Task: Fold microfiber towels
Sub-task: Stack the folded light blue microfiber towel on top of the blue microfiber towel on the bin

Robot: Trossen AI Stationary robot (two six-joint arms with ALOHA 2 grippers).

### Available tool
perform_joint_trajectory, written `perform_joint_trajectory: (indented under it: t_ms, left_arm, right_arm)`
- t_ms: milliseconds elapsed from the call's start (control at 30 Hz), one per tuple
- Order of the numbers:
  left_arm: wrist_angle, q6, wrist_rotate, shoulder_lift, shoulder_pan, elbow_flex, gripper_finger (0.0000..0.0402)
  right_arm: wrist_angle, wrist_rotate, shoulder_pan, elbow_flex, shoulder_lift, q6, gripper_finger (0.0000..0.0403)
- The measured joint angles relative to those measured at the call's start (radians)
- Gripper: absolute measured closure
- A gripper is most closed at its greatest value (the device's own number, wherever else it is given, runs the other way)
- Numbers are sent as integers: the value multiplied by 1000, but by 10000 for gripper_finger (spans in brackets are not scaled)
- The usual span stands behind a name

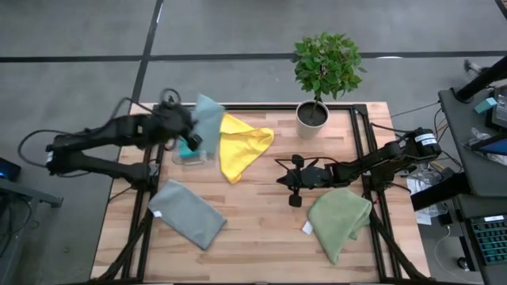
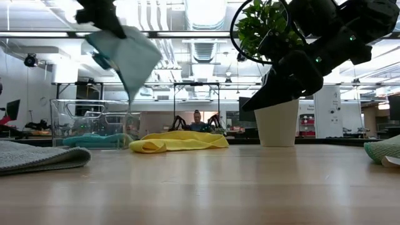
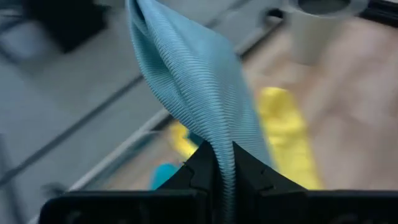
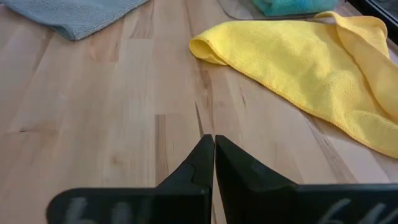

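My left gripper (image 1: 192,128) is raised over the table's far left and is shut on the light blue towel (image 1: 208,117). In the low view that towel (image 2: 127,57) hangs high above the clear bin (image 2: 94,119). A teal towel (image 2: 94,140) lies inside the bin. The yellow towel (image 1: 242,142) lies crumpled on the table beside the bin. A folded grey towel (image 1: 188,212) lies near left, and an olive green towel (image 1: 339,218) near right. My right gripper (image 4: 214,144) is shut and empty, low over the table's middle (image 1: 295,190). My left gripper pinches a bunched fold of the light blue towel (image 3: 225,149) between its two fingers (image 3: 199,163); how many layers, I cannot tell. The fingers slant downward from the table's left. The towel hangs slack below them (image 2: 128,75), clear of the bin and the table.
A potted plant (image 1: 314,115) stands at the far edge, right of the yellow towel. The clear bin (image 1: 194,154) sits just under my left gripper. Bare wood (image 1: 253,222) lies between the grey and the green towels. A person (image 2: 198,119) is far behind the table.
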Motion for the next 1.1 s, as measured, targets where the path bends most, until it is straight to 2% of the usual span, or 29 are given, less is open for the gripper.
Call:
perform_joint_trajectory:
  t_ms: [133,300,433,633,833,967,1100]
  left_arm:
    - [-117,2,-74,-43,81,38,389]
    - [-139,1,-77,-33,173,13,389]
    - [-131,-12,-65,47,217,-11,389]
    - [-124,-131,-56,223,240,-58,389]
    - [-122,-183,0,394,241,-67,389]
    - [-105,-240,22,446,241,-64,389]
    - [-92,-293,49,444,242,-70,389]
  right_arm:
    - [0,0,0,0,0,0,394]
    - [0,0,0,0,0,0,394]
    - [0,0,0,0,0,0,394]
    - [0,0,0,0,0,0,394]
    - [0,-5,0,0,0,0,394]
    - [-4,-8,2,0,0,7,394]
    - [-5,-8,2,0,0,11,394]
